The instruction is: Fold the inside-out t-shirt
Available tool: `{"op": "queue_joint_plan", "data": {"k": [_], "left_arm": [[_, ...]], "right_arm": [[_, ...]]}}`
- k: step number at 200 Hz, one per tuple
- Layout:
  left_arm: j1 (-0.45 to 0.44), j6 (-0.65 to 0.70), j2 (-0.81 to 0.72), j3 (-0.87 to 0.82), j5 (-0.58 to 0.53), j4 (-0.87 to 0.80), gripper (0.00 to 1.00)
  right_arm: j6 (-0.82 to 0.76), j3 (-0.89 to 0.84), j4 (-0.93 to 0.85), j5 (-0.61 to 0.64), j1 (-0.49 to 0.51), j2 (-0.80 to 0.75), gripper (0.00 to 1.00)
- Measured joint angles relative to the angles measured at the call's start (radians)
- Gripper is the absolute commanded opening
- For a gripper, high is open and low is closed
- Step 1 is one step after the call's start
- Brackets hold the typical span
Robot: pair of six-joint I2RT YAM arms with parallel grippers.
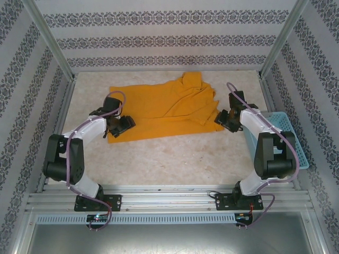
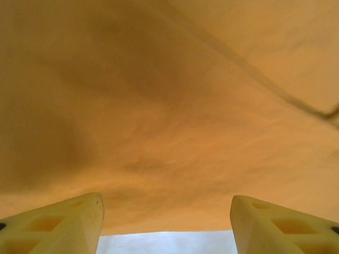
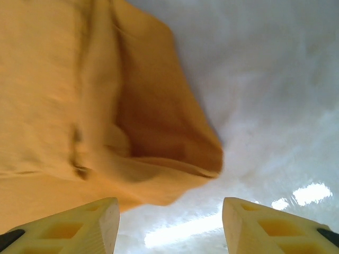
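Patterned wallpaper rings a pale marbled table (image 1: 175,159). From above, the mustard-orange cloth t-shirt (image 1: 159,108) lies spread between the left gripper (image 1: 121,126) and right gripper (image 1: 225,119), with a light-blue plastic basket (image 1: 288,137) outboard of the right arm.

From the left wrist, the jaws stand apart and empty, flat cloth just ahead. I'd pinch the near hem squarely.

From the right wrist, the jaws are also apart, a rumpled fold ahead and to their left. I'd smooth that bunch first. Blur hides the seams, and I can't spot the neckline.

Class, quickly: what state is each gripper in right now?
Left gripper: open, holding nothing.
Right gripper: open, holding nothing.
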Motion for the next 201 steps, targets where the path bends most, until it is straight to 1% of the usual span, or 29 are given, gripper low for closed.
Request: {"op": "queue_joint_plan", "data": {"k": [19,39,60,77,98,126,138,155,160,177,189,201], "left_arm": [[0.002,-0.009,0.04,-0.035,-0.005,0.02,0.64],[0.002,-0.013,0.062,-0.044,-0.011,0.04,0.64],[0.006,-0.013,0.07,-0.043,-0.015,0.06,0.64],[0.019,-0.012,0.077,-0.04,-0.02,0.072,0.64],[0.04,-0.008,0.081,-0.038,-0.031,0.084,0.64],[0.07,0.003,0.083,-0.038,-0.034,0.098,0.64],[0.082,0.006,0.083,-0.038,-0.032,0.101,0.64],[0.092,0.008,0.084,-0.039,-0.029,0.104,0.64],[0.093,0.01,0.084,-0.039,-0.029,0.105,0.64],[0.098,0.012,0.085,-0.039,-0.025,0.106,0.64],[0.102,0.015,0.086,-0.039,-0.025,0.109,0.64],[0.105,0.019,0.087,-0.039,-0.024,0.11,0.64]], "right_arm": [[0.016,-0.065,0.038,-0.026,-0.005,0.0,0.56],[0.035,-0.097,0.071,-0.052,-0.007,0.004,0.55],[0.047,-0.095,0.114,-0.063,-0.014,0.042,0.49],[0.048,-0.089,0.128,-0.048,-0.026,0.076,0.45],[0.048,-0.07,0.13,-0.016,-0.039,0.103,0.37],[0.04,-0.037,0.135,0.015,-0.039,0.125,0.18],[0.036,-0.033,0.14,0.017,-0.039,0.126,0.15],[0.034,-0.031,0.142,0.018,-0.039,0.126,0.15],[0.032,-0.03,0.141,0.02,-0.039,0.126,0.17],[0.023,-0.031,0.138,0.023,-0.039,0.117,0.29],[0.008,-0.035,0.135,0.021,-0.039,0.094,0.32],[0.005,-0.048,0.135,0.021,-0.039,0.052,0.32]]}}
